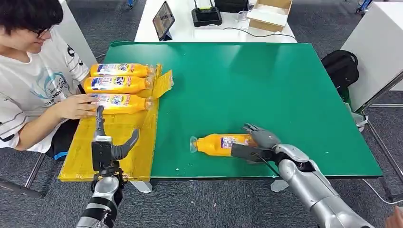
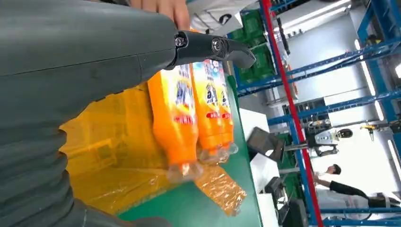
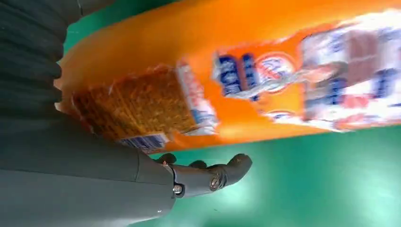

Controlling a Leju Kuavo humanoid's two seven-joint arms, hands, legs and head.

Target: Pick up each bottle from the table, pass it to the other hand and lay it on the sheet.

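An orange bottle (image 1: 221, 144) lies on its side on the green table (image 1: 266, 85) near the front edge, clear cap to the left. My right hand (image 1: 259, 142) sits at its base, fingers over the top and thumb in front. In the right wrist view the bottle (image 3: 265, 80) is close up and the thumb (image 3: 208, 175) stands a little apart from it. My left hand (image 1: 107, 142) hovers over the yellow sheet (image 1: 114, 156), fingers apart, holding nothing. Three orange bottles (image 1: 116, 84) lie side by side on the sheet's far end, also seen as bottles (image 2: 177, 118) in the left wrist view.
A seated person at the left rests a hand (image 1: 76, 105) on the nearest laid bottle (image 1: 121, 102). Behind the green table stands a white table with a tablet (image 1: 163, 20), a dark device (image 1: 206, 16) and a cardboard box (image 1: 270, 13). A black backpack (image 1: 340, 66) sits at the right.
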